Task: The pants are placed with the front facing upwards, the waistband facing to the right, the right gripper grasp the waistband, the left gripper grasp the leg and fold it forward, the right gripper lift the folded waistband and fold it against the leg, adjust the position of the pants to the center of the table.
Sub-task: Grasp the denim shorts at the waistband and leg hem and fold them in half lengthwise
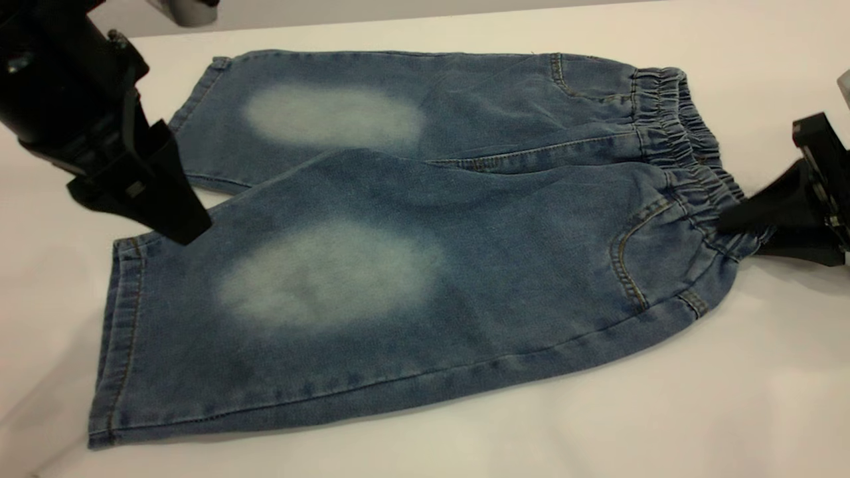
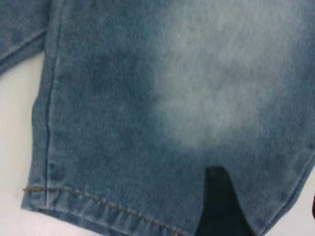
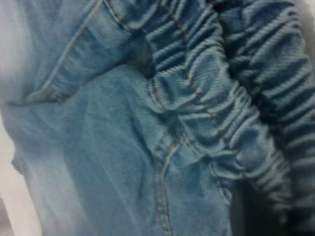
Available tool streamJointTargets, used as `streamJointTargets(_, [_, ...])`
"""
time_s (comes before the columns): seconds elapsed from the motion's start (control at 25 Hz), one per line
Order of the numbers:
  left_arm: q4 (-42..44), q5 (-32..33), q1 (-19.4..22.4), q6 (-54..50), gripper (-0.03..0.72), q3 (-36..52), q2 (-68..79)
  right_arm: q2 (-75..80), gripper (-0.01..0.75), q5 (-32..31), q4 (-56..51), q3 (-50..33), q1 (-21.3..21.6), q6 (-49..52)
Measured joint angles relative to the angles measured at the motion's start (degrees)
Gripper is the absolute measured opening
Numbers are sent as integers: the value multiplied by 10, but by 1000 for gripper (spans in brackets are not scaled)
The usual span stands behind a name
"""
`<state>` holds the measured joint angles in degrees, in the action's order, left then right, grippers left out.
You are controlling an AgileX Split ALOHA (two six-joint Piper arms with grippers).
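Exterior view: one pants [image 1: 425, 265], two grippers

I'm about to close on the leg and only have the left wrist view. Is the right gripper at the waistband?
Observer: Yes, the right gripper sits at the waistband, its nearer end; grip unclear.
Operator: Are the pants flat?
Observer: The pants lie spread flat, nearer leg overlapping the farther.
Operator: Where's my gripper?
Observer: The left gripper is above the nearer leg, near its hem.

The pants [image 1: 412, 252] lie flat, front up, on the table [image 1: 764, 398], waistband [image 1: 690, 153] rightward.
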<state>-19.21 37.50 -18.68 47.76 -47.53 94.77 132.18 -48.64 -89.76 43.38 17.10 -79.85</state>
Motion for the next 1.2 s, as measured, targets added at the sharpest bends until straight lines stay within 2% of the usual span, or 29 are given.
streamJointTargets(0.12, [9, -1, 0, 0, 391, 0, 0, -1, 36, 4, 1, -1, 0, -1])
streamJointTargets(0.36, [62, 55, 0, -3, 391, 7, 0, -1, 32, 0, -2, -1, 0, -2])
streamJointTargets(0.48, [85, 59, 0, -4, 391, 34, 0, -1, 32, -6, -10, -1, 0, -2])
streamJointTargets(0.72, [102, -27, 0, 2, 391, 123, 0, -1, 32, -16, -22, -1, 0, -3])
streamJointTargets(0.96, [109, -152, 0, 59, 391, 194, 1, -1, 33, -19, -31, -1, 1, -3])
streamJointTargets(1.2, [89, -178, 0, 87, 391, 201, 46, -1, 34, -23, -38, -1, 1, -4])
